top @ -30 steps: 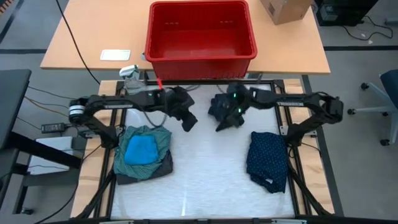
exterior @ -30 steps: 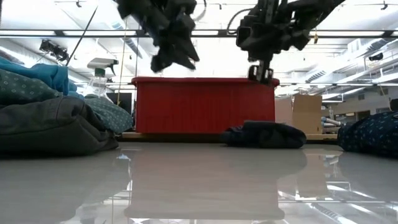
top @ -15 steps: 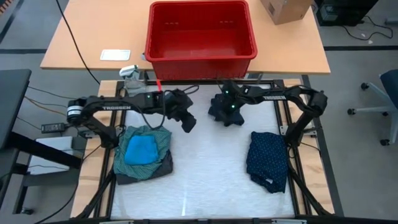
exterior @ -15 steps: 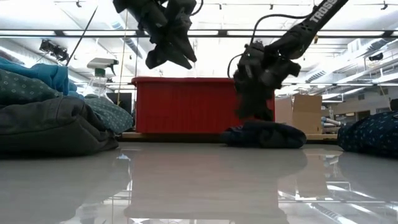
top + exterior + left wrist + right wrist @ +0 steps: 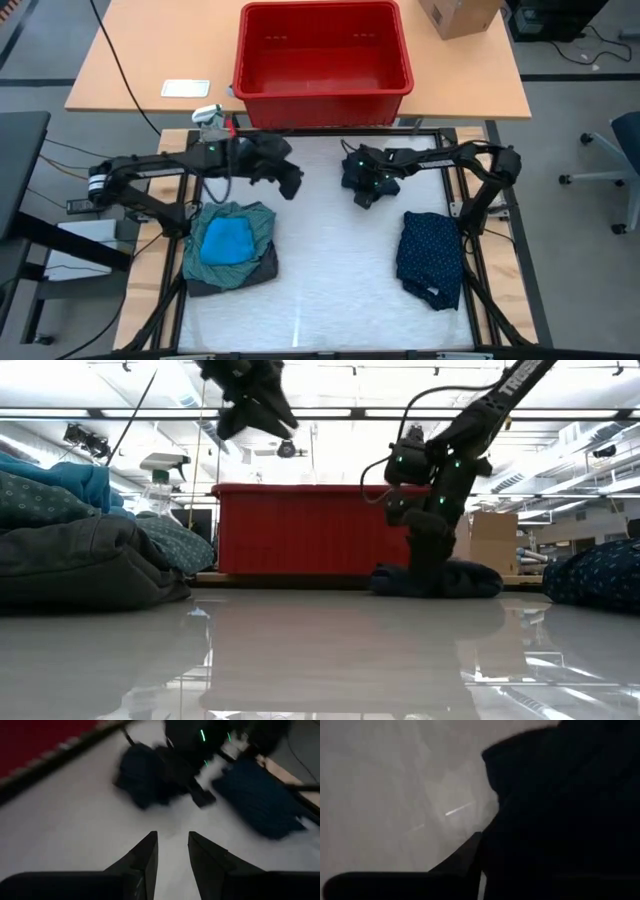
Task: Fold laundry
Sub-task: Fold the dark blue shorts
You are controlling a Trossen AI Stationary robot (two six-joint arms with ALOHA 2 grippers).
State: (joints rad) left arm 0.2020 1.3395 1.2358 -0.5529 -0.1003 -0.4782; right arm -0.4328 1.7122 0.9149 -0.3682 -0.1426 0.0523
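Note:
A dark navy piece [image 5: 352, 170] lies bunched on the white table at the far centre; it also shows in the low view [image 5: 460, 578]. My right gripper [image 5: 363, 195] points down into its near edge, and the cloth [image 5: 560, 810] fills much of the right wrist view. My left gripper [image 5: 290, 184] hangs high above the table [image 5: 250, 415], to the left of the piece. It is empty, with a narrow gap between its fingers [image 5: 172, 842]. At the near left, a bright blue piece [image 5: 225, 240] lies on the teal-green shirt [image 5: 255, 222], which lies on a dark grey piece [image 5: 250, 275]. The navy dotted piece [image 5: 430, 258] lies folded at the right. No whitish piece shows.
A red plastic bin [image 5: 322, 85] stands on the wooden table behind the far edge. A spray bottle [image 5: 210, 118] stands at the far left corner. There is bare white table [image 5: 330, 280] between the two cloth piles.
My right gripper has come down from well above the table onto the dark navy piece, which still lies on the table. My left gripper has risen and drawn back toward the table's left and far edges.

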